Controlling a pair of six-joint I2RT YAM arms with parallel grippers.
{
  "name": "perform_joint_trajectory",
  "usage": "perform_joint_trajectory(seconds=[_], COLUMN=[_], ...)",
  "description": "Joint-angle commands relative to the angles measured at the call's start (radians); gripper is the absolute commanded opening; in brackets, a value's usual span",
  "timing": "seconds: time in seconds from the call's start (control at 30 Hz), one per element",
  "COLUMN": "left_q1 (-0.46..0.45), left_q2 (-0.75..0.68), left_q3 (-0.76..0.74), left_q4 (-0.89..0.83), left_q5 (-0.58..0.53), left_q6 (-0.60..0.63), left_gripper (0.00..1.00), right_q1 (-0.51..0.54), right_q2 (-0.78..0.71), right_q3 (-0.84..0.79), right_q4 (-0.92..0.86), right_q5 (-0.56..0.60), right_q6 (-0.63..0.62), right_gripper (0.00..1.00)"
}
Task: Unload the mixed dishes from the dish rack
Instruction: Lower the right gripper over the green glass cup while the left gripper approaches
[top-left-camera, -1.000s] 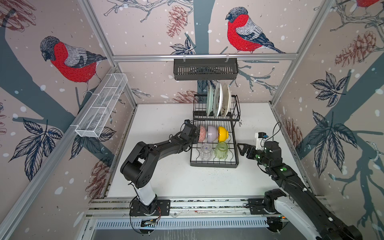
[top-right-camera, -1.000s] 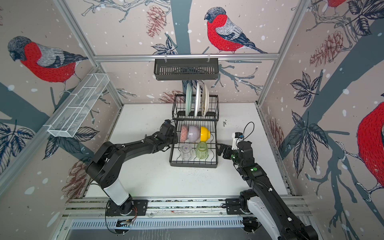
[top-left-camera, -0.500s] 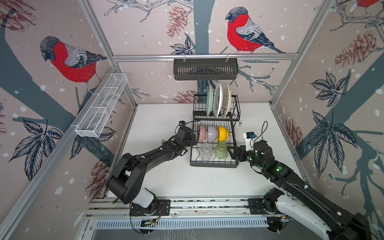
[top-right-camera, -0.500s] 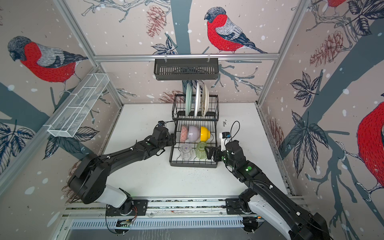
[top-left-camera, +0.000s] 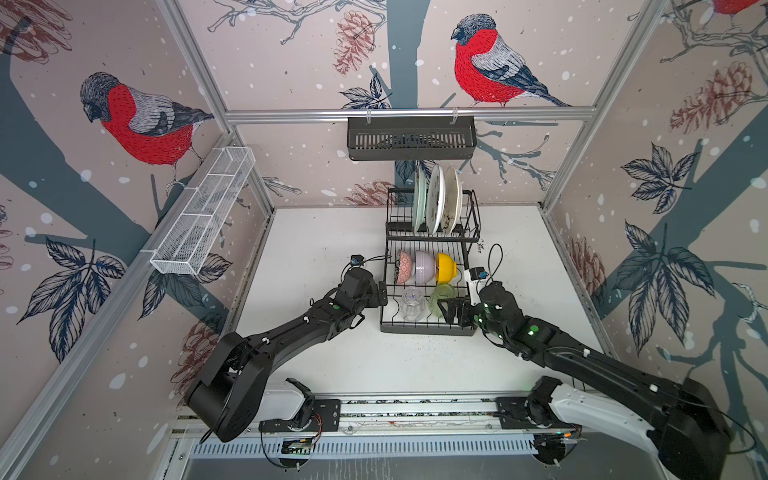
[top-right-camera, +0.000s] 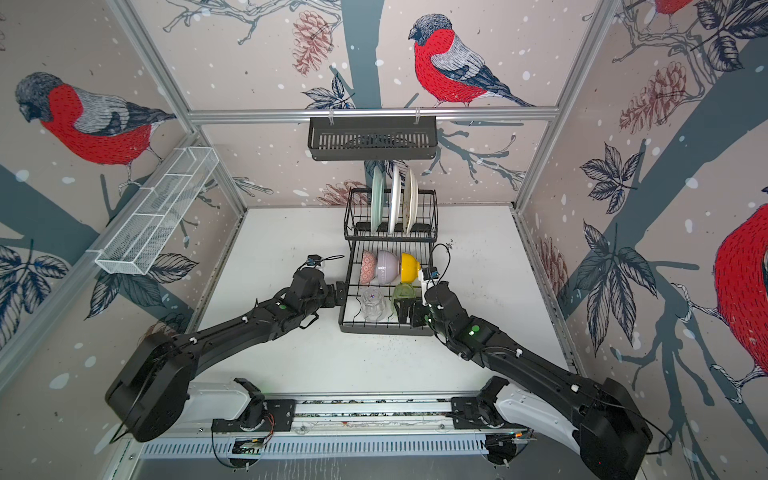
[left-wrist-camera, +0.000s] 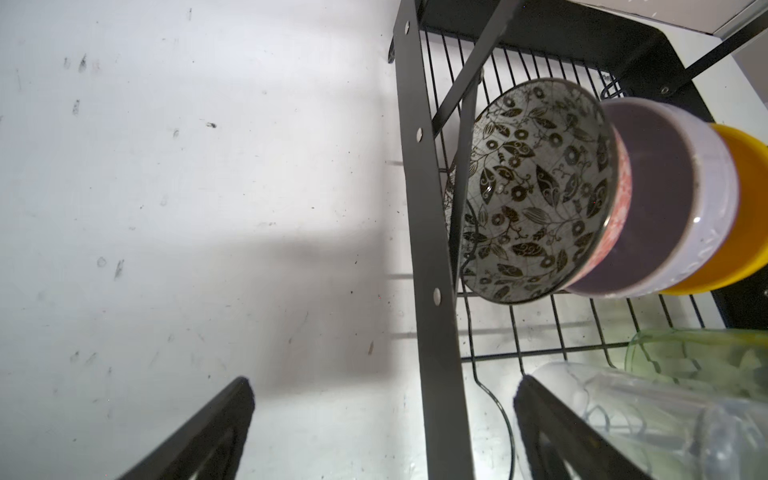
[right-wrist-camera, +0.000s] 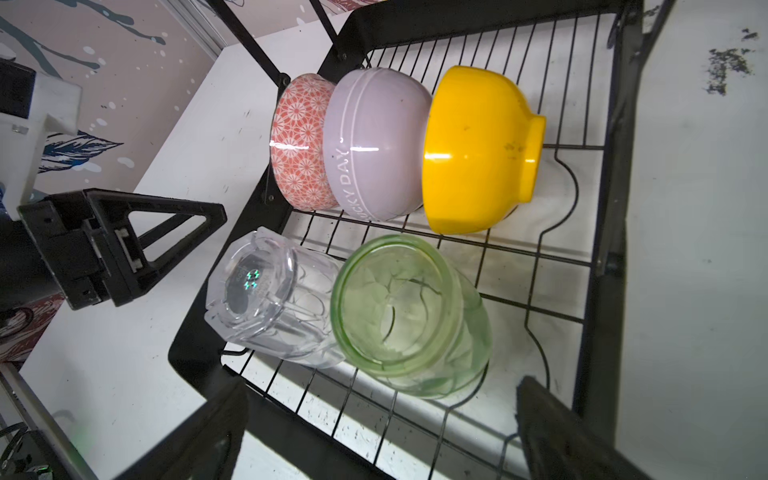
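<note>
- Both top views are evenly and fairly brightly lit, with wide-angle bending that bows the frame posts outward near the edges.
- The white tabletop (top-left-camera: 332, 249) shows only soft, faint shadows beneath the arms.
- In the left wrist view a broad grey shadow band crosses the tabletop, and the clear glass (left-wrist-camera: 648, 419) close to the lens is smeared out of focus.
- In the right wrist view small glare streaks sit on the lilac bowl (right-wrist-camera: 374, 145) and yellow bowl (right-wrist-camera: 478, 153) (sharp otherwise), while the near fingertips (right-wrist-camera: 552, 432) are blurred.

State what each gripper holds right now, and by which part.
Nothing is held. The left gripper is open astride the side frame of the black wire dish rack; the right gripper is open above the green glass.
</note>
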Motion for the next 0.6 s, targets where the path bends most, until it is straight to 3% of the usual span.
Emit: perform_joint_trajectory(seconds=[0.0, 0.3, 0.57], left_q1=[0.001, -0.016, -0.045], left_q2=[-0.037, -0.114, -0.105], left_q3=[-0.020, -0.120, -0.117], left_q4=[0.043, 0.136, 0.140], left_q5=[-0.024, 0.024, 0.023], left_q6=[0.019, -0.011, -0.015], left_gripper=[0.98, 0.98, 0.98], right_q1=[0.010, 0.017, 0.005], right_q2=[0.043, 0.182, 0.282], right_q3=[0.036, 0.144, 0.205], right_q4=[-0.011, -0.091, -0.142], right_q5=[0.055, 0.103, 0.100], right_q6=[0.020, 0.026, 0.040], right_gripper=[0.99, 0.93, 0.85])
